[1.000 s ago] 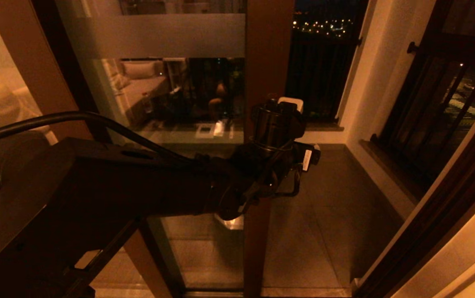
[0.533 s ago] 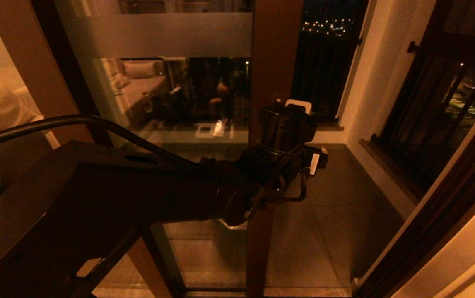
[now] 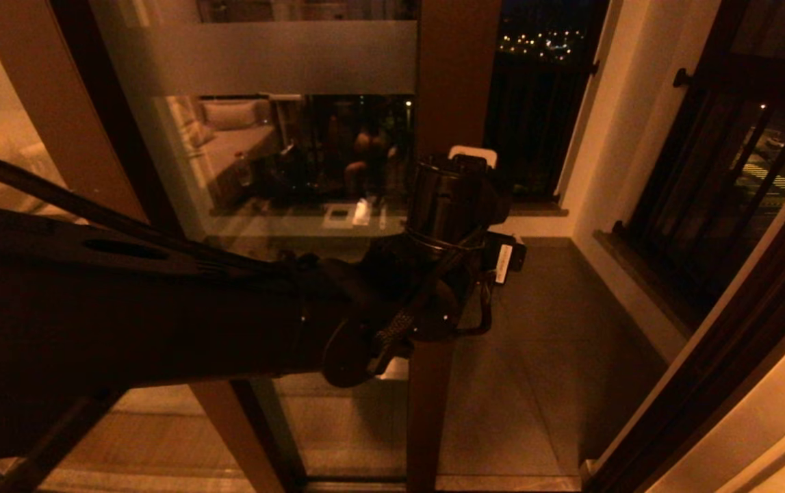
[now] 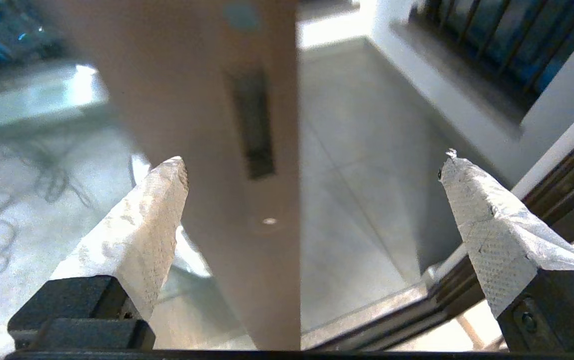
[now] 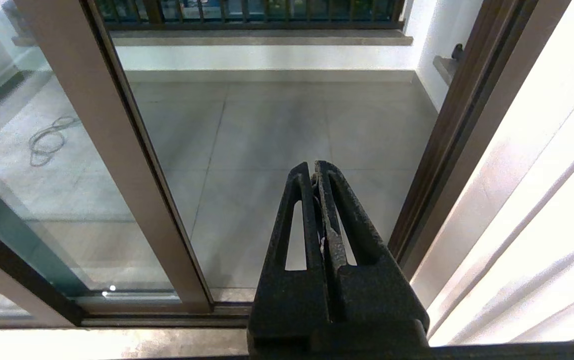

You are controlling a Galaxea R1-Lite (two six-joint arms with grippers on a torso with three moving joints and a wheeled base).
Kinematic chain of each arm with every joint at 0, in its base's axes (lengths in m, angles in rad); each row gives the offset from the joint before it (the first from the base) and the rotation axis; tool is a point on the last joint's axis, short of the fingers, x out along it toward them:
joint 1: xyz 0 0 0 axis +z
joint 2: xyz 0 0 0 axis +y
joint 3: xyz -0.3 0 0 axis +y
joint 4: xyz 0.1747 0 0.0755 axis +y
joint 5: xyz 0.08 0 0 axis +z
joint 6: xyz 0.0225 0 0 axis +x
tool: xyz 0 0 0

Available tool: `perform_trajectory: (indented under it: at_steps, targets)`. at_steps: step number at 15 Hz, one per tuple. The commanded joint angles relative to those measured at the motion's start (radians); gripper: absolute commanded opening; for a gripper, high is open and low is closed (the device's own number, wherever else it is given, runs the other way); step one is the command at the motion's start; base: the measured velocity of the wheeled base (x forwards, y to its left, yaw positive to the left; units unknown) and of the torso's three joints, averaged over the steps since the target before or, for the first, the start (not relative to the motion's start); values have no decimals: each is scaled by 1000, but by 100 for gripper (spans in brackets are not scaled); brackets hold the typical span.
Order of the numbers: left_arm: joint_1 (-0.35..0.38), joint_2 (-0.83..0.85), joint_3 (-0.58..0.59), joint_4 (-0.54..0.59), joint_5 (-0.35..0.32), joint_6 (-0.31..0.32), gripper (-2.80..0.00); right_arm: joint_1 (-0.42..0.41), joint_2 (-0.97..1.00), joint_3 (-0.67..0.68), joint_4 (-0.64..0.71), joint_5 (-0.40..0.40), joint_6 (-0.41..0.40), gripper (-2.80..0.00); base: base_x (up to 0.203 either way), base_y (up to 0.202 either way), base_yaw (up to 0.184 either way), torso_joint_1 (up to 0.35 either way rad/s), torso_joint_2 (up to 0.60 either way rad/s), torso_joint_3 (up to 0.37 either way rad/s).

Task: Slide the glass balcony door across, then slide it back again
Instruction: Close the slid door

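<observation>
Judging by the gap on the right, the glass balcony door point(image 3: 310, 205) has been slid across and back again, and my left gripper has let go and is backing away. My left gripper point(image 4: 312, 165) has its fingers wide, straddling the stile by the recessed handle point(image 4: 252, 125). Right gripper point(image 5: 315, 172) is pinched closed, parked. Bare tiled balcony floor point(image 3: 556, 356), railing point(image 3: 727, 157) far right.

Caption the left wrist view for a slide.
Open left gripper faces the stile of the glass balcony door, its recessed handle between the spread fingertips.
</observation>
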Motion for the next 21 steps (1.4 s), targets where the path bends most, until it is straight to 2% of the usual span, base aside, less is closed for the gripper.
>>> perform_trajectory:
  at_steps: [1, 4, 7, 8, 9, 12, 14, 21]
  targets:
    - [-4, -135, 51, 6, 13, 1, 0, 0, -2, 2, 0, 0, -1, -280, 0, 0, 0, 0, 0, 0]
    - [4, -350, 162, 74, 23, 9, 0, 0, -2, 2, 0, 0, -1, -280, 0, 0, 0, 0, 0, 0]
    - [86, -615, 303, 157, 27, 12, 0, 0, -2, 2, 0, 0, -1, -280, 0, 0, 0, 0, 0, 0]
    - [135, -718, 351, 198, 24, 12, -35, 0, -2, 2, 0, 0, -1, -280, 0, 0, 0, 0, 0, 0]
    - [192, -821, 398, 248, 21, 11, -280, 0, -2, 2, 0, 0, -1, -280, 0, 0, 0, 0, 0, 0]
    - [326, -1079, 481, 441, 22, 12, -280, 0, -2, 2, 0, 0, -1, -280, 0, 0, 0, 0, 0, 0]
    - [475, -1184, 503, 546, 22, 17, -280, 0, -2, 2, 0, 0, -1, -280, 0, 0, 0, 0, 0, 0]
    - [781, -1337, 522, 707, 16, 21, -280, 0, -2, 2, 0, 0, -1, -280, 0, 0, 0, 0, 0, 0]
